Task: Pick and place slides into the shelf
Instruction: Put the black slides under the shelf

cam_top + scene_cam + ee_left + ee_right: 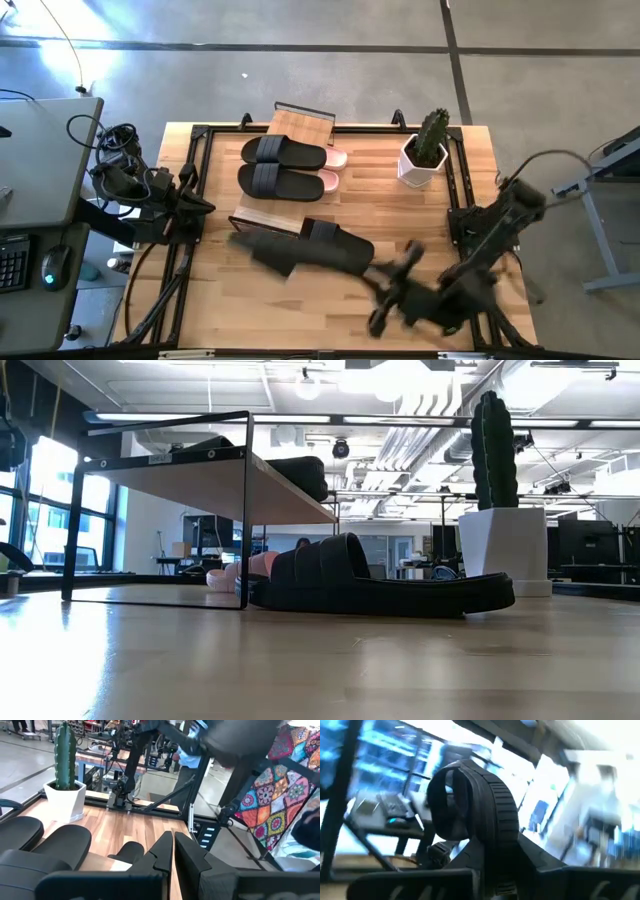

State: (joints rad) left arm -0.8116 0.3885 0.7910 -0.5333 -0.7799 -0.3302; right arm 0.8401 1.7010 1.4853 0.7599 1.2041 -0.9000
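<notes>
Right gripper [385, 272], lower right of the high view, clamps a black slide [310, 248] in the air above the table. Slide looks light and floppy, so pinch the stiffer sole edge. Left gripper [205, 207] is closed and empty at mid-left.

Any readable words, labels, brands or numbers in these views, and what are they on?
None can be read.
A small pale label on the shelf top bar in the low view: too small to read.
The slides, the cactus pot and the keyboard: no legible text.
</notes>
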